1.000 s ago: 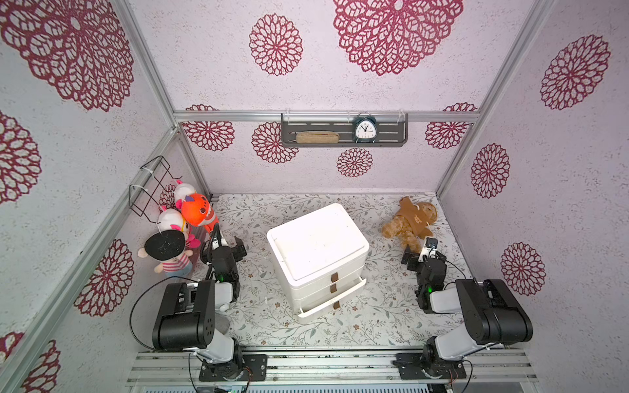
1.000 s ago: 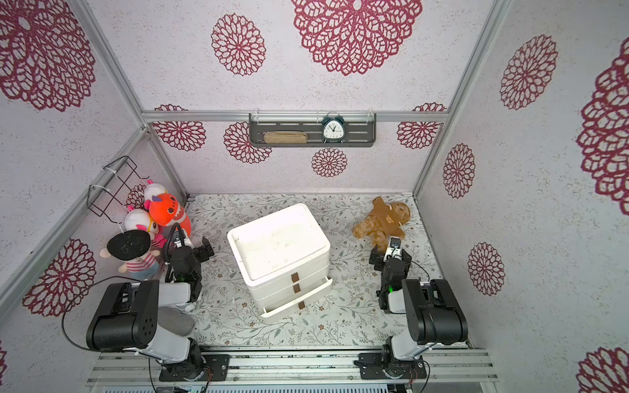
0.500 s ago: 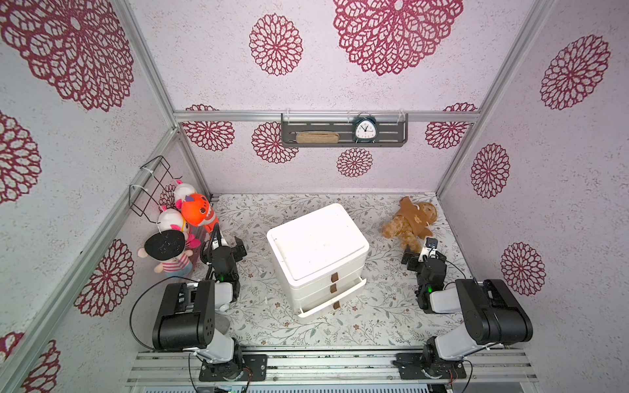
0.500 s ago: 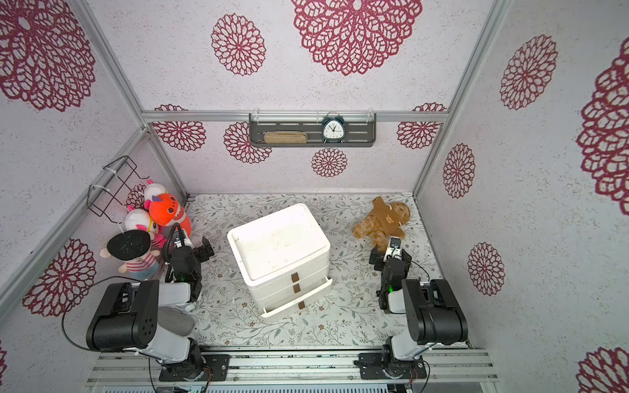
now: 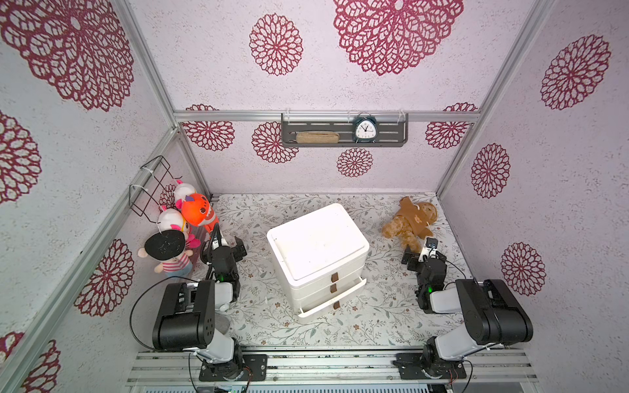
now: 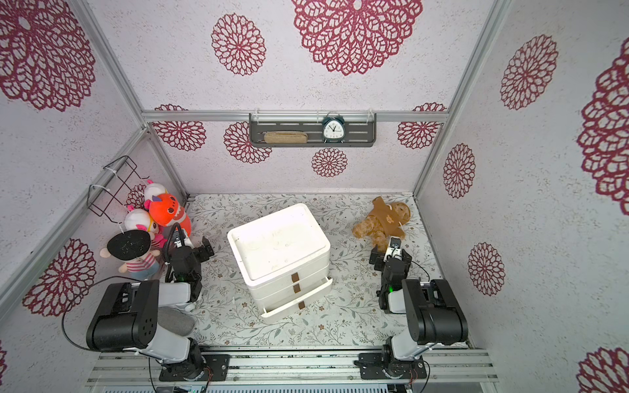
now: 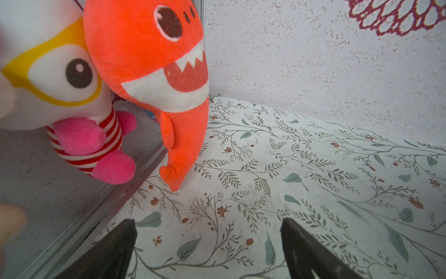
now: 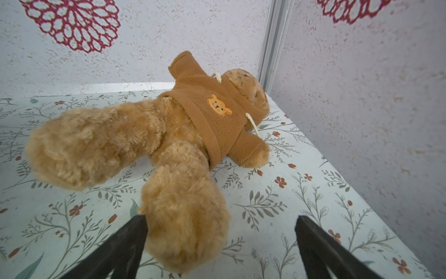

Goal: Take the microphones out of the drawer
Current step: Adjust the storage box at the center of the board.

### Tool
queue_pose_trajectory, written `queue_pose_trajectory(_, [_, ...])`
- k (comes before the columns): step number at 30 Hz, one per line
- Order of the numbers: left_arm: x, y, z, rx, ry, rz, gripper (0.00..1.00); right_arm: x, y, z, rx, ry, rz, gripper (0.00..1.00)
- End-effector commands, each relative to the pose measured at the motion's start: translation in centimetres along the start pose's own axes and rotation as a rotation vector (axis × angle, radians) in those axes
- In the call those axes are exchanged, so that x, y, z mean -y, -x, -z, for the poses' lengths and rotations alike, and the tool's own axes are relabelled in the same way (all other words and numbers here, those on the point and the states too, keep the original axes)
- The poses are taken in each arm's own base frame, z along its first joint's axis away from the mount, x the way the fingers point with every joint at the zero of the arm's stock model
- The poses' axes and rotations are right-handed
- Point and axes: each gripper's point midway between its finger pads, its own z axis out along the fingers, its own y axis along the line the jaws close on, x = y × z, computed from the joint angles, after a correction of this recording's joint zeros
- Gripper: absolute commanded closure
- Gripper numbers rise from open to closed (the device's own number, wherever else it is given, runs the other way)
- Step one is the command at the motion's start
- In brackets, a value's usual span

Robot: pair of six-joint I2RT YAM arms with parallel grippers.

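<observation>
At the middle of the counter (image 5: pixel 381 326), the white chest (image 5: pixel 316 241) has its bottom drawer (image 5: pixel 320 308) barely ajar and the microphone unseen, likely inside, so the left hand (image 5: pixel 227 242) or right hand (image 5: pixel 420 250), both gaping empty well apart from it, should pull the front straight out.

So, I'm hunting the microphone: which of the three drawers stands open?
The bottom drawer: its front juts forward; the middle drawer and top drawer sit shut.
</observation>
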Motion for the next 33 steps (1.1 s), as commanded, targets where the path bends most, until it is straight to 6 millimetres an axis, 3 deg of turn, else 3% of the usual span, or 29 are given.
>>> queue_pose_trajectory(1, [0.1,0.4,-0.1,0.015,0.001,-0.003,0.03,-0.2,0.9,-0.1,0.030,0.008,-0.002,0.01])
queue_pose_trajectory(20, [0.1,0.4,0.0,0.017,0.001,-0.002,0.03,-0.3,0.9,0.0,0.031,0.009,-0.002,0.01])
queue_pose_trajectory(29, [-0.9,4.1,-0.1,-0.111,0.229,-0.059,0.03,-0.3,0.8,0.0,0.030,0.009,-0.002,0.01])
queue_pose_trajectory(33, [0.0,6.4,-0.2,-0.163,0.241,-0.044,0.03,-0.3,0.9,-0.1,0.031,0.009,-0.002,0.01])
